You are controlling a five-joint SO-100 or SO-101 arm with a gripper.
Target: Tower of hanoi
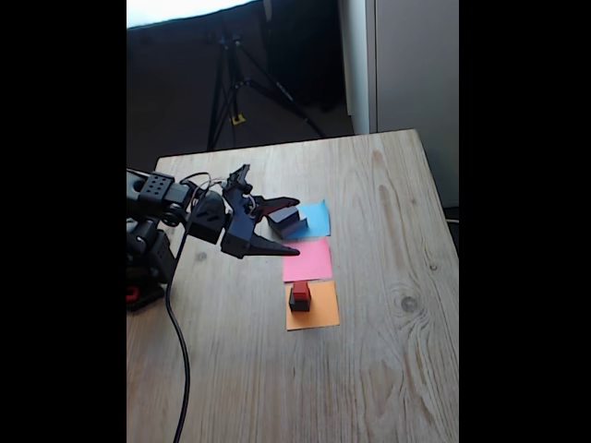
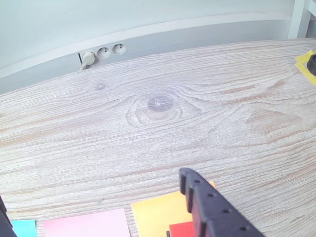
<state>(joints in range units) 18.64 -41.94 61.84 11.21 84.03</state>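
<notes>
**Two blocks moved, one left**

Black finger (image 2: 217, 212) sits closest in the wrist view, over the red cube (image 2: 181, 230). Jaws are wide apart and hold nothing. The gripper (image 1: 288, 225) hangs just beside the blue paper (image 1: 317, 220), where the grey block (image 1: 295, 228) stands alone. Pink paper (image 1: 307, 260) is bare. On the orange paper (image 1: 314, 314), the red cube (image 1: 301, 290) sits on a small black cube (image 1: 299, 303). I think the big grey block is not moved yet

red cube (image 2: 181, 229) cut off, blue paper (image 2: 23, 228) cropped
</notes>
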